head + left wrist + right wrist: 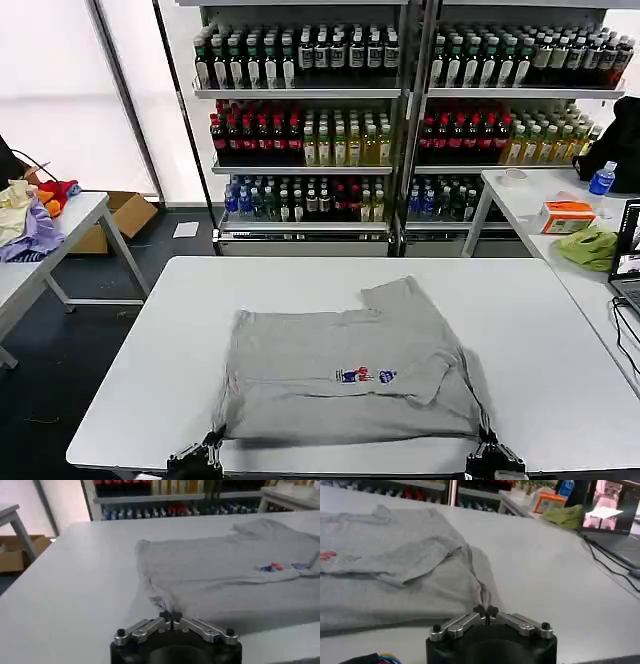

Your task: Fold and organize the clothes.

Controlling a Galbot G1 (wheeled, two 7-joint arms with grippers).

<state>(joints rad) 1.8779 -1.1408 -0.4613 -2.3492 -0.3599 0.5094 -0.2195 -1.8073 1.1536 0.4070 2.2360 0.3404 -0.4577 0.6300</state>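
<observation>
Grey cloth is pinched in both my grippers: left gripper [171, 616] and right gripper [486, 612] each squeeze a near corner of the T-shirt [350, 375]. I count one shirt, at table [120, 380] centre. Folds hide its collar.

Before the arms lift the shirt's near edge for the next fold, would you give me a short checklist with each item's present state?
1. Left gripper shut on the T-shirt near corner: ok.
2. Right gripper shut on the other near corner: ok.
3. Both grips level along the near hem: ok.
4. Shirt lying flat: not ok, one sleeve is folded over and rumpled.
5. Bare white table beyond the shirt for the fold: ok.
6. How much cloth each pinch holds: cannot tell.
</observation>
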